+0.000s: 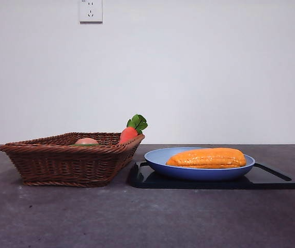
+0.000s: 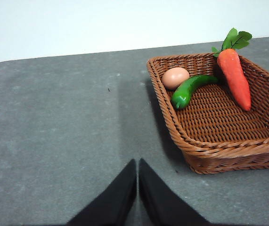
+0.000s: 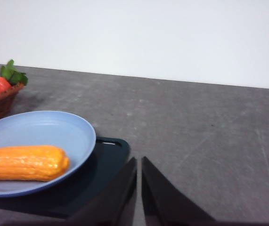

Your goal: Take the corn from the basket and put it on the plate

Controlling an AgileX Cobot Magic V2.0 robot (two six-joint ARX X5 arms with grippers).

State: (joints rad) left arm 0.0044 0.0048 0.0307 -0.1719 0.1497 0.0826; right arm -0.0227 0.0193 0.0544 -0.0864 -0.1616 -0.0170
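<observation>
The orange-yellow corn (image 1: pixel 207 158) (image 3: pixel 25 163) lies on its side in the light-blue plate (image 1: pixel 162 157) (image 3: pixel 44 129), which rests on a black tray. The brown wicker basket (image 1: pixel 64 165) (image 2: pixel 228 153) stands left of the plate and holds no corn. My left gripper (image 2: pixel 137 162) is shut and empty over bare table beside the basket. My right gripper (image 3: pixel 139 161) is shut and empty, off to the side of the plate, past the tray's corner. Neither arm shows in the front view.
A carrot (image 2: pixel 234 75) (image 1: pixel 128 134), a green pepper (image 2: pixel 190 88) and a peach-coloured egg (image 2: pixel 175 77) lie in the basket. The black tray (image 1: pixel 271 180) (image 3: pixel 103 162) sticks out past the plate. A wall stands behind the grey table (image 1: pixel 147 217).
</observation>
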